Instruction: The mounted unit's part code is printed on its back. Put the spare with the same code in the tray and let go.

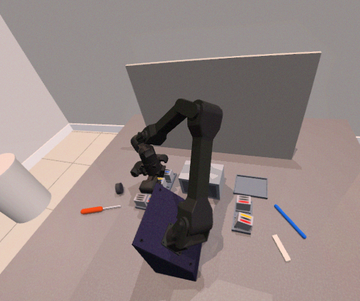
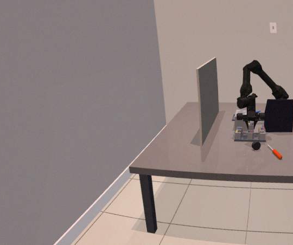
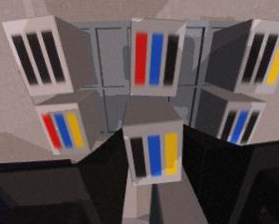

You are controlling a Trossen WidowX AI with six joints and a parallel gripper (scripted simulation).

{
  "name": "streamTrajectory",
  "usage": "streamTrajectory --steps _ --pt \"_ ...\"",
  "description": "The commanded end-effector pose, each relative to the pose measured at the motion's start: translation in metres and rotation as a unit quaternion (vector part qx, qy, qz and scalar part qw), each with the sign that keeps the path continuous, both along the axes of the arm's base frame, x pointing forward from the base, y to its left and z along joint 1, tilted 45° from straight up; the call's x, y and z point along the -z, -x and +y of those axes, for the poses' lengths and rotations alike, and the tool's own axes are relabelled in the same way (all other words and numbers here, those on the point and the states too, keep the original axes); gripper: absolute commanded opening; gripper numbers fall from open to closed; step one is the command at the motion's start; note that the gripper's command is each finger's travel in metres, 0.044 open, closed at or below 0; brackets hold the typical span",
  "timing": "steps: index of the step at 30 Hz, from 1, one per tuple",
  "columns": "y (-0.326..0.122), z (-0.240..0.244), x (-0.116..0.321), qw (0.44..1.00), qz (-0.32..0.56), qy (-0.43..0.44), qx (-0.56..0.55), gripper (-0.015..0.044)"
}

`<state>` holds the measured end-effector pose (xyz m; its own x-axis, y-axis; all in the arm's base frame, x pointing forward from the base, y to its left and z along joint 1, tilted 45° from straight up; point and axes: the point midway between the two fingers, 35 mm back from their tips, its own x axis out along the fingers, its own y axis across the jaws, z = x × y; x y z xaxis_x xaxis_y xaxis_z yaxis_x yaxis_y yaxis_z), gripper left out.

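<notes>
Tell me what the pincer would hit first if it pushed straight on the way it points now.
The pincer is already shut on the black-blue-yellow spare. Pushing on would probably press that spare into the grey rack under it; how far it sits above the rack is unclear.

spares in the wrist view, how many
6, in two rows. Back: black-black-black, red-blue-black, black-black-yellow. Front: red-blue-yellow, black-blue-yellow clamped in the gripper, black-blue-black. More may lie out of frame.
</notes>
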<state>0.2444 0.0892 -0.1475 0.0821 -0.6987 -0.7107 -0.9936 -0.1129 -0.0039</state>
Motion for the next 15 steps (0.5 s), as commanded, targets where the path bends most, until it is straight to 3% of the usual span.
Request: streamTrajectory --steps 1,15 --pt "0.0 0.022 -0.02 1.0 -0.005 -0.006 -0.001 0.0" --pt "0.004 0.062 -0.055 1.0 -0.006 -0.008 -0.005 0.0"
